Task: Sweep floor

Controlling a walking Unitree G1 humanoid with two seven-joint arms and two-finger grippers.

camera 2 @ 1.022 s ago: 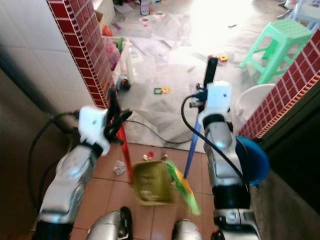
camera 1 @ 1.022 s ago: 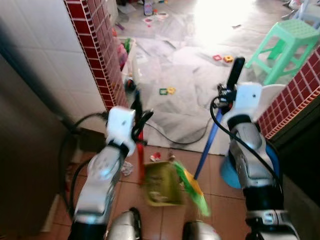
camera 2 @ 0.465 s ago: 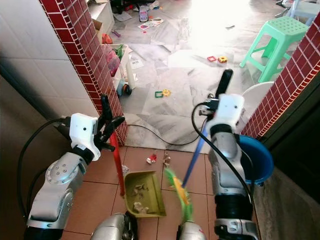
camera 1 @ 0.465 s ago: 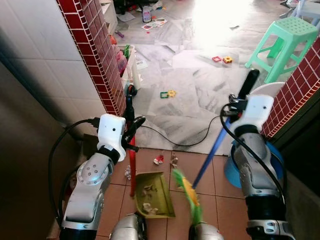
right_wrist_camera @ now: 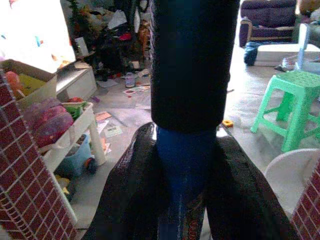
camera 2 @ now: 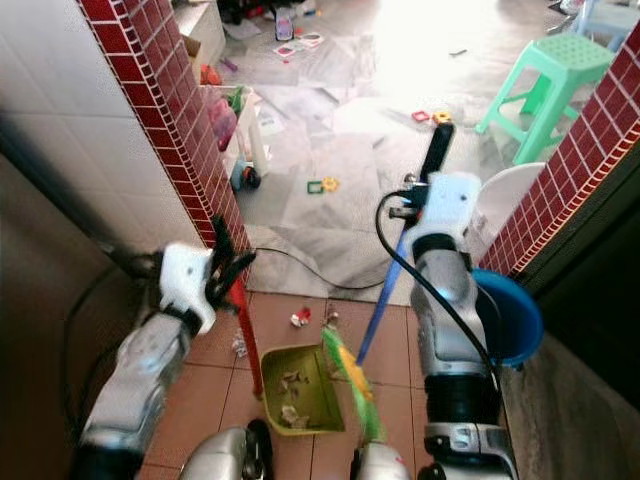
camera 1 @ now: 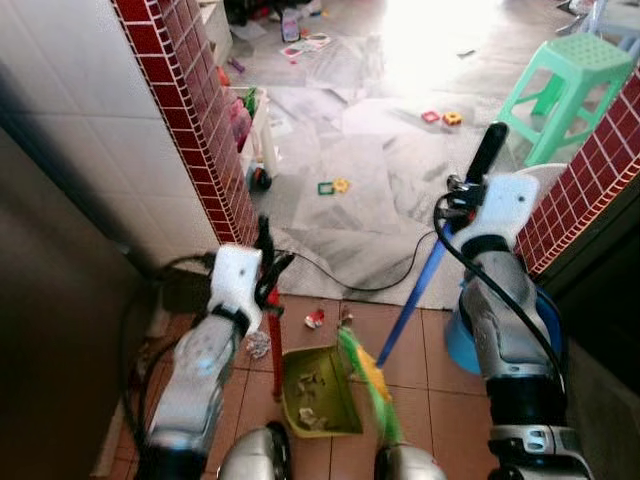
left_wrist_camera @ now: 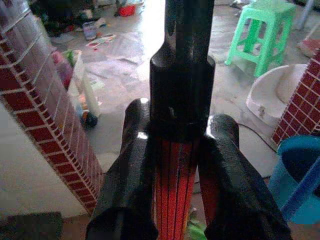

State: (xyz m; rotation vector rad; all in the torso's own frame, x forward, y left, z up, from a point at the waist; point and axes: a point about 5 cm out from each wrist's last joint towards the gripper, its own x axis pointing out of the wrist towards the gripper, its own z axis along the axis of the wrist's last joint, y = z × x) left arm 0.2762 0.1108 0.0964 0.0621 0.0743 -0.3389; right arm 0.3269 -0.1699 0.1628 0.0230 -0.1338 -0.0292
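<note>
Red-handled and olive-green, the dustpan (camera 1: 318,390) sits on the terracotta floor tiles (camera 1: 430,420) right in front of us. Our left gripper (camera 1: 262,270) has its fingers (left_wrist_camera: 125,190) clamped tight around the upright red handle (camera 1: 274,355), as the left wrist view shows clearly. A few scraps of litter (camera 1: 316,319) lie on the tiles just beyond the pan's mouth, with one crumpled bit (camera 1: 258,345) beside the handle.

We judge that we are mid-sweep, gathering debris into the pan. The next move calls for drawing the bristles toward the pan's lip so those remaining scraps go in, while we keep the pan flat against the tiles.

To the right, the broom head (camera 1: 368,385), green and yellow and blurred, hangs beside the pan's right edge. Its blue shaft (camera 1: 410,300) rises up to our right gripper (camera 1: 472,180), whose fingers (right_wrist_camera: 130,200) are closed firmly about it just under the black grip.

As for containers, the dustpan already holds several pale crumpled scraps. Further right, a blue bucket (camera 2: 515,320) stands by the red-tiled wall (camera 1: 590,170); we cannot make out its contents.
</note>
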